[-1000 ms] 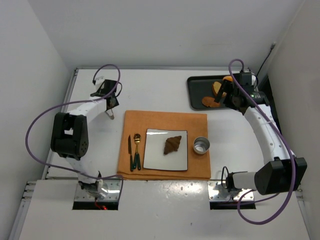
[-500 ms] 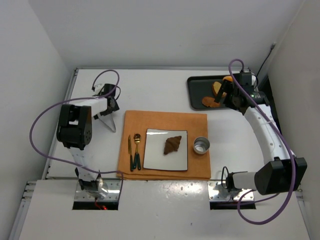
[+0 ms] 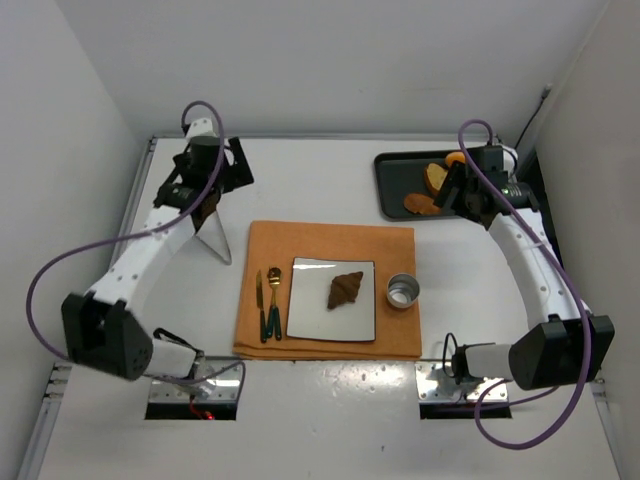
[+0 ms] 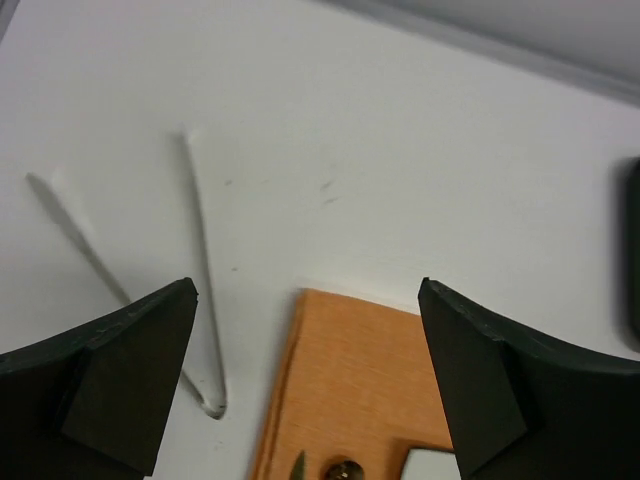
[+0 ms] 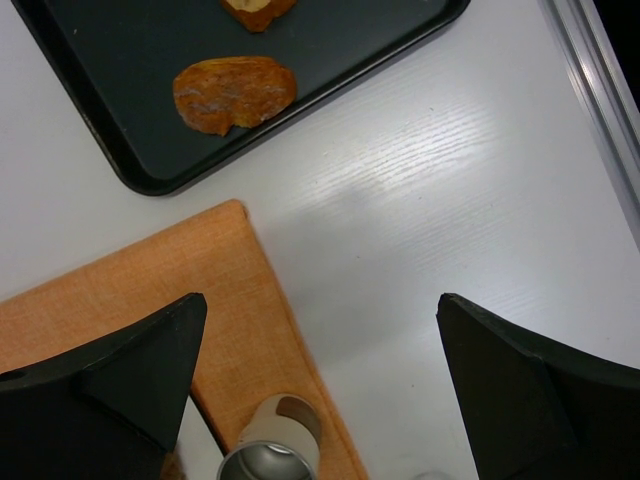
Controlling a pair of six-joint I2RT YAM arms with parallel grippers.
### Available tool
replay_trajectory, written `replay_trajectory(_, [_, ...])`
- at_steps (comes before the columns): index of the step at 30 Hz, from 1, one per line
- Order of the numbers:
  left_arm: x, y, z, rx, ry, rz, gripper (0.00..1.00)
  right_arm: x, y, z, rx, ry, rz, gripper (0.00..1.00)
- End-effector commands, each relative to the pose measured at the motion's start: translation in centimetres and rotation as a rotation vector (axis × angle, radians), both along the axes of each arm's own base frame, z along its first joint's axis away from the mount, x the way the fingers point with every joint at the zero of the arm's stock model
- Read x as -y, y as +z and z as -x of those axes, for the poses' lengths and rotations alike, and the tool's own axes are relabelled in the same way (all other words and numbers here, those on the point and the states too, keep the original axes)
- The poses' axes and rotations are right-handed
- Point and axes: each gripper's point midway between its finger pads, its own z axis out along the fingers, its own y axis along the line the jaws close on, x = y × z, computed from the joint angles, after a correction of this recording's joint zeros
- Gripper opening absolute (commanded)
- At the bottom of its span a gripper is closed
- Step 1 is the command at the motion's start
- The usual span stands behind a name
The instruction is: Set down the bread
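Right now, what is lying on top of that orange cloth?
On the orange cloth: a white plate carrying the bread, a knife and spoon left of it, a metal cup on its right. The cloth beneath the plate is hidden.

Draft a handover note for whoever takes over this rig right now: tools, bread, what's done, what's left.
Left tool: open, empty, over the far-left table.
Right tool: open, empty, by the black tray.
The bread lies on the white plate on the orange mat, free of both tools.
Done: placement, it seems.
Left: probably only pulling both tools back.
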Motion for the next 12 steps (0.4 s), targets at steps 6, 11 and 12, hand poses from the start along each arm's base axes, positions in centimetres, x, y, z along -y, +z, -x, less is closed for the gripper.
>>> replay_trajectory(6, [5.8, 7.4, 5.3, 0.208, -0.301, 0.079, 1.0, 0.1, 2.3, -0.3, 0.086, -0.025, -0.001, 1.0])
replay_trajectory(11, [6.6, 9.6, 6.3, 0.274, -0.341, 0.09, 1.0, 0.1, 2.8, -0.1, 0.122, -0.031, -0.01, 1.0])
replay_trajectory(12, [6.7, 9.8, 6.2, 0.283, -0.341, 0.092, 1.0, 0.1, 2.7, 0.1, 0.111, -0.031, -0.009, 1.0])
